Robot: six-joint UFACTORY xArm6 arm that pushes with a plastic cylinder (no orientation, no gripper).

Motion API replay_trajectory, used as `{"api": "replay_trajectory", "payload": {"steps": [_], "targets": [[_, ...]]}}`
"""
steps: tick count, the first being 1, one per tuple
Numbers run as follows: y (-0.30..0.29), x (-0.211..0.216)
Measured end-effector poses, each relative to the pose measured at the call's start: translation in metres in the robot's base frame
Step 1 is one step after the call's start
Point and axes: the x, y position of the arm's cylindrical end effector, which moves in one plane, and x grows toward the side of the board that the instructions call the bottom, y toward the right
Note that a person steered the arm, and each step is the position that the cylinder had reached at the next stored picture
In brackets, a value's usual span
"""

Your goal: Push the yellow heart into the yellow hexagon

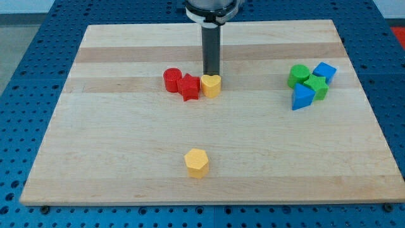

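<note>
Pale wooden board (126, 158) on blue pegboard (25, 38); no pincer; my tip (211, 75) behind yellow heart (211, 85).

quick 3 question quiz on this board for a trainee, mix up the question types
1. True or false: my tip is just above the yellow heart in the view.
2. Which block touches the yellow heart's left side? A) red star B) blue triangle C) green cylinder
3. Fill in: the yellow hexagon lies toward the view's ____ from the heart.

Key
1. True; the rod comes down right behind the heart.
2. A, the red star, with a red cylinder on its far side.
3. Bottom, slightly left, with bare wooden board between them.
</note>
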Motion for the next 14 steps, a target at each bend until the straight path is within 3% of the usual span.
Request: {"api": "replay_trajectory", "payload": {"steps": [11,14], "targets": [[-0.016,0.129],[-0.014,0.132]]}}
